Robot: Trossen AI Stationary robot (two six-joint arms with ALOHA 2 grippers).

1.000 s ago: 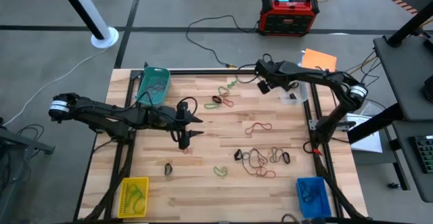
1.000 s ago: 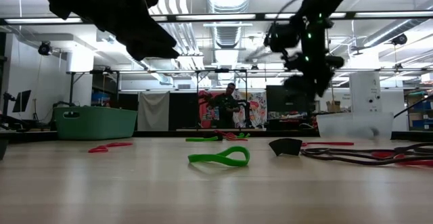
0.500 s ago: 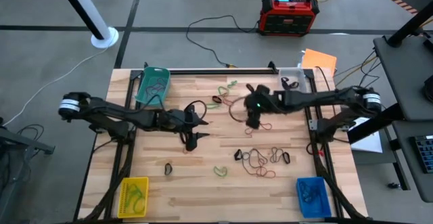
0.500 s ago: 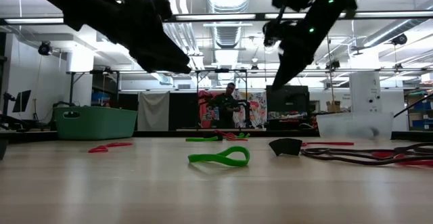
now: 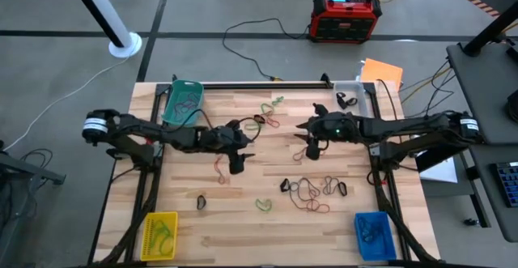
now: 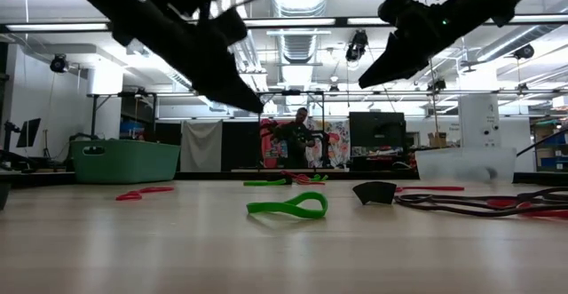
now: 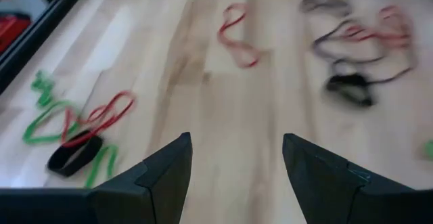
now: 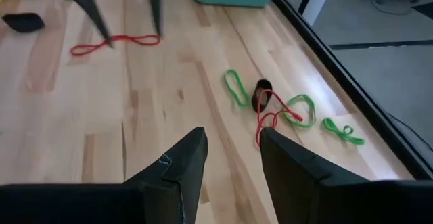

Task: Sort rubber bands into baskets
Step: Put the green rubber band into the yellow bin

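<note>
Rubber bands lie loose on the wooden table: a tangled cluster [image 5: 307, 189], a red one [image 5: 308, 151], another red one [image 5: 218, 169], a green one [image 5: 263, 205] and a green, red and black group [image 5: 263, 119]. The baskets stand at the corners: teal [image 5: 182, 102], clear [image 5: 350, 91], yellow [image 5: 159, 234], blue [image 5: 374, 234]. My left gripper [image 5: 240, 151] hovers open above the table's middle, beside the red band, nothing between its fingers [image 7: 233, 163]. My right gripper [image 5: 306, 136] hangs open and empty above the middle right [image 8: 233, 156], slanting down toward the left.
A red-and-black box [image 5: 346, 17] and cables lie on the floor beyond the far edge. An orange sheet [image 5: 380, 71] lies beside the clear basket. Bare wood lies along the near edge between the yellow and blue baskets. A person stands far back in the room [image 6: 303, 143].
My right gripper has swung away from the clear basket at the far right corner to above the table's middle and has tipped from pointing down to a shallow slant. My left gripper has gone a little toward the table's right edge and down.
</note>
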